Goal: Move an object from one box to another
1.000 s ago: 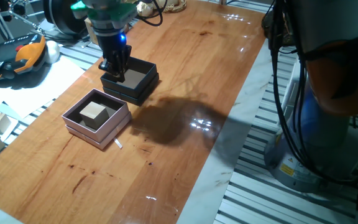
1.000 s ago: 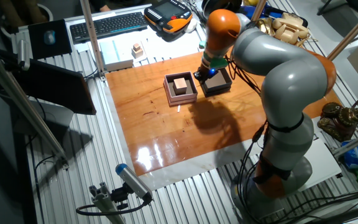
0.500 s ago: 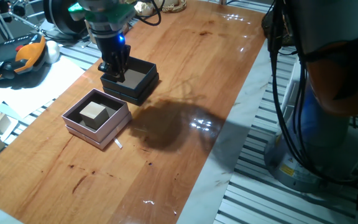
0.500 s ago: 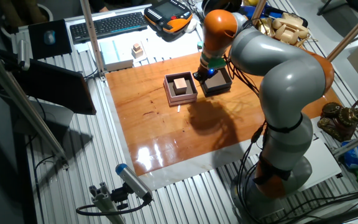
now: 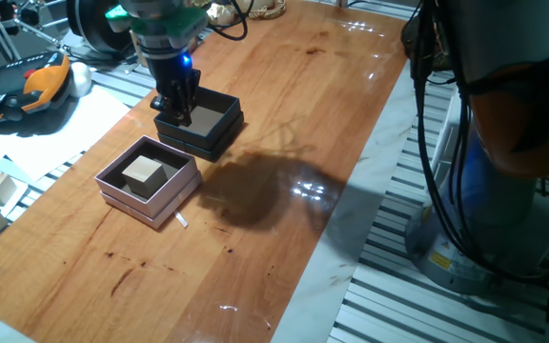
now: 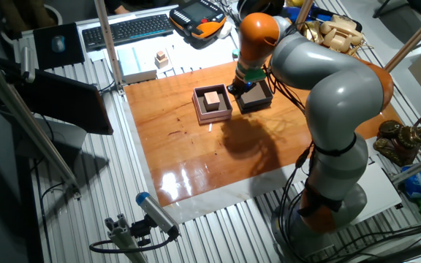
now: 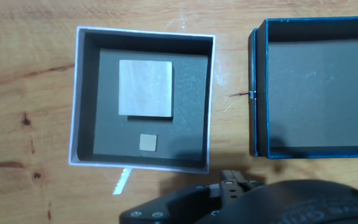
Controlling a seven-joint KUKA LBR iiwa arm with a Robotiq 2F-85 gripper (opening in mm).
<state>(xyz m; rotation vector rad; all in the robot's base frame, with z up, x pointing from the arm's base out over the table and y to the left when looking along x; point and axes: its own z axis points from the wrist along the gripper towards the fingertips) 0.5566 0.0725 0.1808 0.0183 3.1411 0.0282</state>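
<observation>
Hand (image 5: pixel 176 105) down at black box (image 5: pixel 219 133), fingertips by its rim on the side toward the pink box (image 5: pixel 174 200). Finger opening: fully shut; nothing visibly gripped. Small cube (image 7: pixel 148 143) lying on dark floor of pink box, near one wall, just beside larger pale block (image 7: pixel 145 88), not touching it. Black box interior bare in hand view. Boxes side by side on worktop (image 5: pixel 284 114), narrow gap between. White scrap (image 5: pixel 181 220) on worktop just beside pink box.
</observation>
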